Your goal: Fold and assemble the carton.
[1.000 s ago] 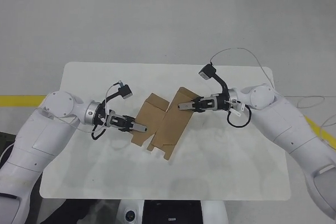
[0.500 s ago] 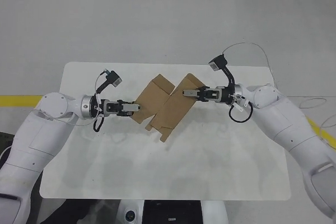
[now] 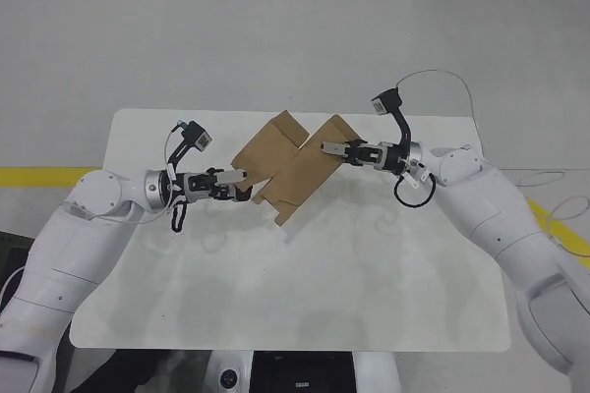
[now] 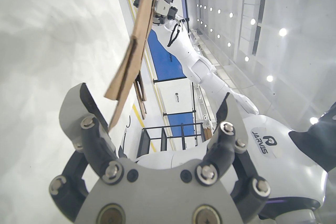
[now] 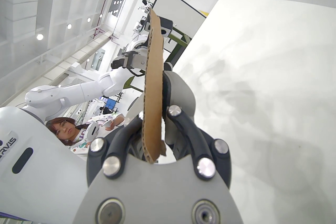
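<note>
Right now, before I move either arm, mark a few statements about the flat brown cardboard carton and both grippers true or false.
1. The right gripper is shut on the flat brown cardboard carton. True.
2. The left gripper is clamped on the carton too. False: its jaws stand open, with the carton's edge near one finger.
3. The carton is folded into a box. False: it is flat.
4. The carton sits between both grippers over the white table. True.

Robot lab hall w/ ceiling spotlights (image 4: 282,32), partitions (image 4: 162,57) (yellow floor line (image 3: 20,177)).
</note>
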`<state>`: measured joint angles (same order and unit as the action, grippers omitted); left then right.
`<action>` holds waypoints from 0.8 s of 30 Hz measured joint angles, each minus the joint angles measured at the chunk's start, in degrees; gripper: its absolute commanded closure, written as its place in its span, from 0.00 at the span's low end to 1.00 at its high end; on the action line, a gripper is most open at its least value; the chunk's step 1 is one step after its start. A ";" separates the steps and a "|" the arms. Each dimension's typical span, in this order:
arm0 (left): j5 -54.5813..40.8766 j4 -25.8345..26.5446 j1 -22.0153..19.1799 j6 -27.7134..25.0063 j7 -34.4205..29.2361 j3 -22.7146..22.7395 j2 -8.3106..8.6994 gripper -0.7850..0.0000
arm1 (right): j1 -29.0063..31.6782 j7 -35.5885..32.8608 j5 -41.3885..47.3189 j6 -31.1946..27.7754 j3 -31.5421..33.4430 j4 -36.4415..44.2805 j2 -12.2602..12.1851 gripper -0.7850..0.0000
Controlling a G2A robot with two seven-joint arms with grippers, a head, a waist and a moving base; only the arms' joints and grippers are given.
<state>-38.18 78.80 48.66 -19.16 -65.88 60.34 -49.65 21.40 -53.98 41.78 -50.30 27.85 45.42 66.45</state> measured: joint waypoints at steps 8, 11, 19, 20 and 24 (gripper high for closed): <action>-1.07 2.39 1.81 0.66 -2.49 3.02 0.43 0.00 | -0.04 0.75 -1.39 -0.75 0.35 -3.06 1.51 1.00; -1.73 3.18 2.45 1.19 -3.41 4.11 0.56 0.00 | -0.04 0.89 -1.83 -0.89 0.51 -3.89 1.99 1.00; -2.44 5.36 3.23 1.39 -2.72 6.52 0.58 0.00 | 0.01 1.08 -2.79 -1.08 1.00 -4.89 2.99 1.00; -2.12 5.47 3.23 1.53 -2.28 6.57 0.52 0.00 | 0.03 1.11 -2.80 -1.12 1.10 -4.74 3.10 1.00; -1.03 5.52 2.92 1.69 -0.67 6.41 0.22 0.00 | 0.29 1.20 -2.81 -1.20 1.39 -4.31 3.36 1.00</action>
<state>-39.21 84.32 51.59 -17.47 -66.54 66.75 -49.44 21.69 -52.78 38.98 -51.51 29.24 41.11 69.81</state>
